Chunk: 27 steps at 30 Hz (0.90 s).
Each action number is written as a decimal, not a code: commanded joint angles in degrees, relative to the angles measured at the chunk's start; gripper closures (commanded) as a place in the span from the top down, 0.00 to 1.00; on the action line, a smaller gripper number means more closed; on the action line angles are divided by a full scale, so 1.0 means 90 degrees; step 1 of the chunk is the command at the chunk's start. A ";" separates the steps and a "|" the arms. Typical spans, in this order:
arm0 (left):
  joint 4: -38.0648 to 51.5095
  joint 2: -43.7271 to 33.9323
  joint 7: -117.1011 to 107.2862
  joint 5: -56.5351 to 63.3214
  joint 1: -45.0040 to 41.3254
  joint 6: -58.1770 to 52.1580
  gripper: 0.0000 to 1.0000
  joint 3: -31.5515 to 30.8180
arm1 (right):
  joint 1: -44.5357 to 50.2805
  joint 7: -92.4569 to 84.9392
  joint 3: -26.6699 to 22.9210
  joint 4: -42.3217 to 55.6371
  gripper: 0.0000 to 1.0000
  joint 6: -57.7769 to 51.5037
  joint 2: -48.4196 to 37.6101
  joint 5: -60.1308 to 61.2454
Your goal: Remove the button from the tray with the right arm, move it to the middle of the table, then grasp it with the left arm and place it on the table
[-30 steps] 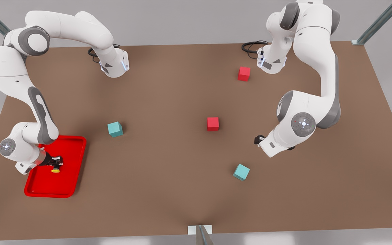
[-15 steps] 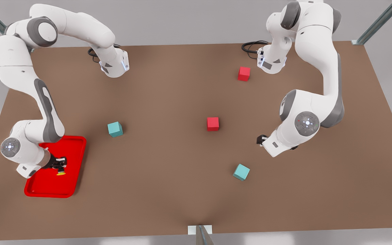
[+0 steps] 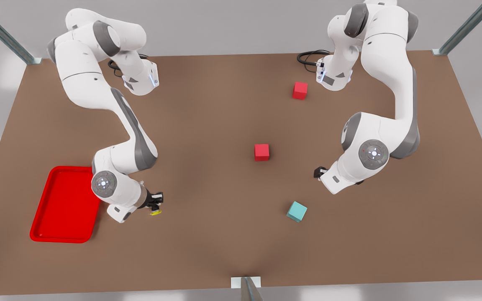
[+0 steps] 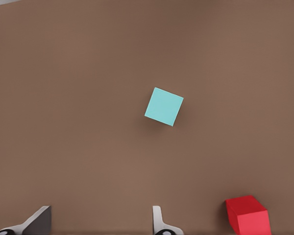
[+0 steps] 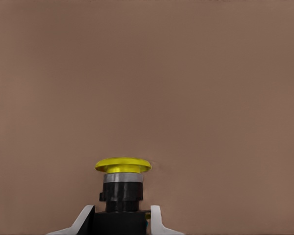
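Observation:
The button (image 5: 123,169), with a yellow cap on a black body, sits clamped between my right gripper (image 5: 121,215) fingers. In the front view that right gripper (image 3: 155,202) hangs over the bare table (image 3: 224,217), just off the right edge of the red tray (image 3: 63,209), with the button (image 3: 155,212) under it. My left gripper (image 3: 319,172) waits at the front view's right. Seen from the left wrist, the left gripper (image 4: 98,226) is open with nothing between its fingertips (image 4: 158,221).
A red cube (image 3: 262,152) lies mid-table and another red cube (image 3: 300,90) near the far arm base. A teal cube (image 3: 296,211) sits below the left gripper, and the left wrist view has the teal cube (image 4: 164,106) and a red cube (image 4: 247,215).
My right arm has lifted the button out of the tray and swung it toward the front view's right, past the tray's edge. The left arm has hardly moved.

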 commanded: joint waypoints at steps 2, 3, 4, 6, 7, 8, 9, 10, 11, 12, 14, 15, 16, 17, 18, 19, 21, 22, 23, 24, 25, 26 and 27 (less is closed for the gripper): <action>0.0003 0.0013 -0.0225 0.0003 -0.0001 0.0029 1.00 -0.0005 | 0.1308 0.2463 -0.1141 0.0561 0.46 -0.0393 0.0226 0.1245; -0.0006 0.0013 -0.0225 0.0003 0.0009 0.0029 1.00 -0.0005 | 0.1669 0.2649 -0.1335 0.0688 0.46 -0.0451 0.0314 0.1440; -0.0007 0.0042 -0.0216 0.0003 0.0019 0.0038 1.00 -0.0005 | 0.2099 0.2776 -0.1648 0.0874 0.46 -0.0481 0.0421 0.1792; -0.0007 0.0052 -0.0196 0.0023 0.0029 0.0048 1.00 -0.0005 | 0.2851 0.3011 -0.2214 0.1011 0.46 -0.0481 0.0568 0.2377; -0.0007 0.0052 -0.0206 0.0023 0.0029 0.0048 1.00 0.0005 | 0.3203 0.3099 -0.2469 0.1284 0.46 -0.0510 0.0792 0.2759; -0.0007 0.0071 -0.0206 0.0023 0.0019 0.0048 1.00 0.0005 | 0.3379 0.3235 -0.2557 0.1480 0.46 -0.0510 0.0948 0.2964; -0.0007 0.0081 -0.0206 0.0023 0.0019 0.0048 1.00 0.0005 | 0.3535 0.3333 -0.2567 0.1704 0.46 -0.0520 0.1144 0.3140; -0.0007 0.0091 -0.0216 0.0023 0.0019 0.0048 1.00 0.0005 | 0.3662 0.3382 -0.2586 0.1978 0.46 -0.0490 0.1388 0.3364; -0.0007 0.0110 -0.0206 0.0023 0.0019 0.0048 1.00 0.0005 | 0.3809 0.3401 -0.2684 0.2241 0.46 -0.0490 0.1593 0.3472; -0.0007 0.0110 -0.0216 0.0023 0.0019 0.0048 1.00 0.0005 | 0.3828 0.3401 -0.2664 0.2261 0.46 -0.0364 0.1730 0.3589; -0.0007 0.0110 -0.0196 0.0023 0.0048 0.0048 1.00 0.0005 | 0.3897 0.3479 -0.2616 0.2798 0.48 -0.0090 0.2179 0.3638; -0.0007 0.0110 -0.0186 0.0023 0.0048 0.0048 1.00 0.0014 | 0.3926 0.3509 -0.2596 0.2994 0.48 0.0095 0.2374 0.3687; 0.0003 0.0110 -0.0186 0.0023 0.0048 0.0048 1.00 0.0014 | 0.4013 0.3509 -0.2596 0.3023 0.48 0.0310 0.2521 0.3706; 0.0003 0.0100 -0.0186 0.0023 0.0048 0.0038 1.00 0.0014 | 0.4053 0.3528 -0.2596 0.3111 0.48 0.0534 0.2638 0.3765; 0.0003 0.0091 -0.0186 0.0033 0.0058 0.0029 1.00 0.0024 | 0.4063 0.3704 -0.2586 0.3140 0.48 0.0798 0.2775 0.3775; 0.0003 0.0091 -0.0186 0.0033 0.0058 0.0029 1.00 0.0024 | 0.4141 0.3811 -0.2586 0.3179 0.49 0.1042 0.2843 0.3784; 0.0003 0.0081 -0.0196 0.0023 0.0048 0.0029 1.00 0.0024 | 0.4160 0.4104 -0.2498 0.3306 0.50 0.1443 0.3058 0.3784; 0.0003 0.0081 -0.0196 0.0023 0.0038 0.0038 1.00 0.0024 | 0.4160 0.4114 -0.2498 0.3364 0.50 0.1453 0.3117 0.3784; 0.0013 0.0081 -0.0215 0.0023 0.0019 0.0038 1.00 0.0024 | 0.4160 0.4114 -0.2498 0.3365 0.58 0.1453 0.3126 0.3784; 0.0003 0.0091 -0.0235 0.0023 0.0009 0.0048 1.00 0.0024 | 0.4160 0.4114 -0.2489 0.3365 0.96 0.1453 0.3136 0.3784; 0.0003 0.0091 -0.0235 0.0023 0.0009 0.0048 1.00 0.0024 | 0.4170 0.4114 -0.2489 0.3374 1.00 0.1453 0.3136 0.3784; 0.0003 0.0091 -0.0225 0.0023 0.0009 0.0048 1.00 0.0024 | 0.4170 0.4114 -0.2498 0.3374 1.00 0.1443 0.3136 0.3784; 0.0003 0.0091 -0.0225 0.0023 0.0009 0.0048 1.00 0.0024 | 0.4218 0.4114 -0.2508 0.3365 1.00 0.1443 0.3146 0.3784</action>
